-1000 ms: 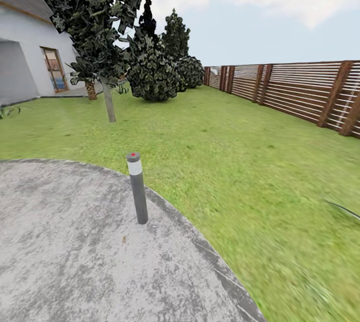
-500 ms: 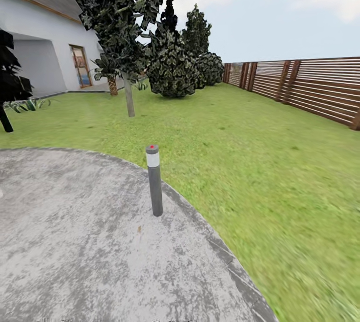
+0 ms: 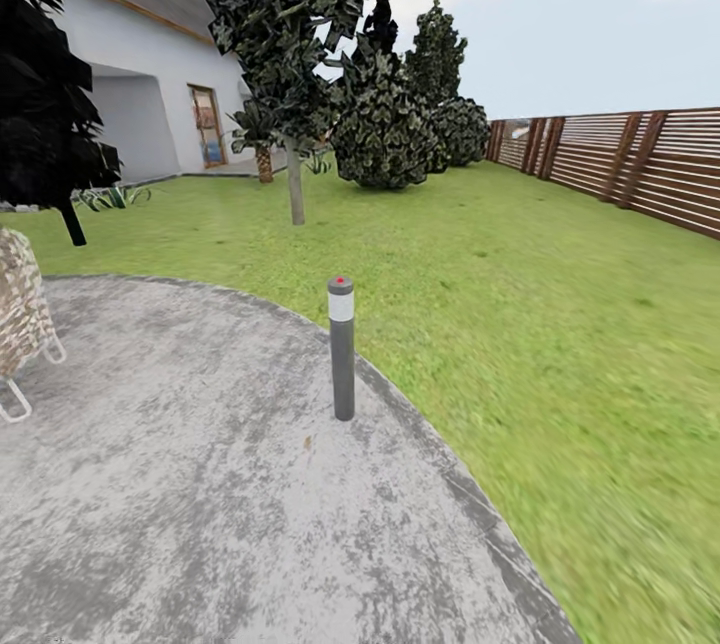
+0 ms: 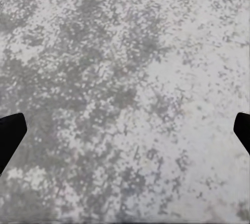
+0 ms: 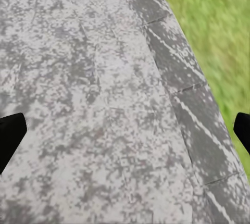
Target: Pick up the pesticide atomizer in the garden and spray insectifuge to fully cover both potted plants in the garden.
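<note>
I am in the garden, on its round grey paved patch (image 3: 180, 504), with green lawn (image 3: 560, 304) beyond. The pesticide atomizer and the potted plants are out of view. My left gripper (image 4: 125, 130) hangs open over bare paving, its two dark fingertips (image 4: 10, 133) at the frame's edges with nothing between them. My right gripper (image 5: 125, 130) is open too, over the paved patch near its kerb (image 5: 182, 94) and the grass, and it holds nothing.
A grey post with a red-dotted top (image 3: 342, 349) stands near the patch's edge. A wicker chair (image 3: 20, 319) shows at the left. A thin-trunked tree (image 3: 295, 179), dark bushes (image 3: 385, 139), a white house (image 3: 150, 74) and a slatted brown fence (image 3: 640, 159) ring the lawn.
The whole view has swung to the left: the post, trees and fence have shifted right in the picture, and a wicker chair and a dark tree have come in at the left.
</note>
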{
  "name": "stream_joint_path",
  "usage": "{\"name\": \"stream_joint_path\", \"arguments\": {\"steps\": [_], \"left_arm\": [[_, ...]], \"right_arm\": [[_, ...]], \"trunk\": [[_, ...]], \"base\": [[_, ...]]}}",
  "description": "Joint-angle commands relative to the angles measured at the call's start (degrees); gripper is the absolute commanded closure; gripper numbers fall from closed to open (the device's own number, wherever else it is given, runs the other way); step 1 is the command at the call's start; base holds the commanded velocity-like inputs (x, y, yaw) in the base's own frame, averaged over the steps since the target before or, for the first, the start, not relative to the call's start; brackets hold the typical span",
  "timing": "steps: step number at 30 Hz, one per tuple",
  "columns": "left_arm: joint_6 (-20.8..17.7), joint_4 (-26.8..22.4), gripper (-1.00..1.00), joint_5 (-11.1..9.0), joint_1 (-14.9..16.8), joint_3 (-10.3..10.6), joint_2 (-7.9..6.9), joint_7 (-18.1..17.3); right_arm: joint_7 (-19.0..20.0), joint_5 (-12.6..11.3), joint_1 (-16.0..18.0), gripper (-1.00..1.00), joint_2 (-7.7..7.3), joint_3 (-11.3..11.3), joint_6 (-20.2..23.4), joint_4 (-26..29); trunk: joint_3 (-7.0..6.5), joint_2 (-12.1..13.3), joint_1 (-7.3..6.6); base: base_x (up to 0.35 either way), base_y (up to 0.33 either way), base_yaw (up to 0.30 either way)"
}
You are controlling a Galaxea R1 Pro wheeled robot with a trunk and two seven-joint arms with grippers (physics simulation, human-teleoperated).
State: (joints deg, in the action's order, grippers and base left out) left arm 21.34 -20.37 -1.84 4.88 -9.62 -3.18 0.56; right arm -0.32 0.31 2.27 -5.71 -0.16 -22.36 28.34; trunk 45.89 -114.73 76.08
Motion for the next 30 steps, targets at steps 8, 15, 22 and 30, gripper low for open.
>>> {"name": "stream_joint_path", "arguments": {"steps": [8, 15, 22, 30], "left_arm": [[0.2, 0.0, -1.0, -0.2, 0.0, 0.0, -0.05, 0.1], [0.2, 0.0, -1.0, -0.2, 0.0, 0.1, -0.07, 0.1], [0.2, 0.0, -1.0, -0.2, 0.0, 0.1, -0.07, 0.1], [0.2, 0.1, -1.0, -0.2, 0.0, 0.1, -0.07, 0.1]], "right_arm": [[0.0, 0.1, 0.0, -1.0, 0.0, 0.0, -0.1, 0.0], [0.0, 0.1, 0.0, -1.0, 0.0, 0.0, -0.1, 0.0], [0.0, 0.1, 0.0, -1.0, 0.0, 0.0, -0.1, 0.0], [0.0, 0.1, 0.0, -1.0, 0.0, 0.1, -0.2, 0.0]], "trunk": [[1.69, -2.4, 1.31], [2.17, -2.4, 1.31], [2.66, -2.4, 1.31], [3.09, -2.4, 1.31]], "base": [[0.0, 0.0, 0.198], [0.0, 0.0, 0.195], [0.0, 0.0, 0.195], [0.0, 0.0, 0.227]]}}
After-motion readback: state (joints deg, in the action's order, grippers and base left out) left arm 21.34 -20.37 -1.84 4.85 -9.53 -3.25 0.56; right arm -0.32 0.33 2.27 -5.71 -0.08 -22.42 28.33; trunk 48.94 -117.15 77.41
